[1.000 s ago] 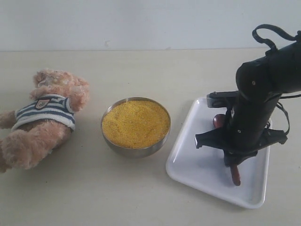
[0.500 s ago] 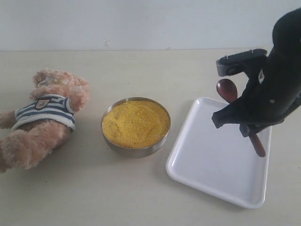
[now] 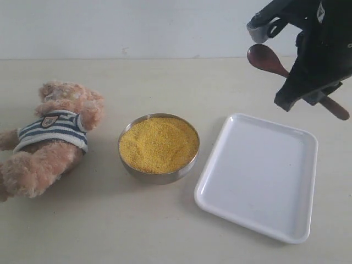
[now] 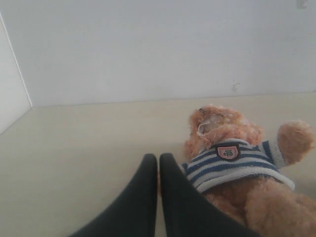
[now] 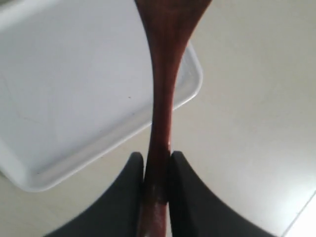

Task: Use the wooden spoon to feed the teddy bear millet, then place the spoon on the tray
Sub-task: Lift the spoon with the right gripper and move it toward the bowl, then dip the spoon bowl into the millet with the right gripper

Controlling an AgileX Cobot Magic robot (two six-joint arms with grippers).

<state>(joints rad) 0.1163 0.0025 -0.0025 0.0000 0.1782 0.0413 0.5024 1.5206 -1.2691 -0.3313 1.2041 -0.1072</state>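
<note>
The teddy bear [image 3: 52, 137] lies on its back at the table's left, striped shirt up; it also shows at the lower right of the left wrist view [image 4: 237, 163]. Yellow millet [image 3: 159, 143] fills the steel bowl [image 3: 159, 175] in the middle. The white tray [image 3: 257, 175] lies bare to the right. High above the tray's far edge my right gripper [image 5: 157, 157] is shut on the wooden spoon's [image 3: 266, 58] handle [image 5: 162, 94], spoon bowl pointing left. My left gripper [image 4: 158, 158] is shut on nothing, close beside the bear; it does not show in the exterior view.
A pale wall rises behind the table [image 3: 165, 82]. The bowl stands between the bear and the tray, a short gap on each side. The table's near strip [image 3: 110, 231] is bare wood.
My right gripper has lifted the spoon off the tray, rising up and to the right. The tray now holds nothing. Bear and bowl have not moved.
</note>
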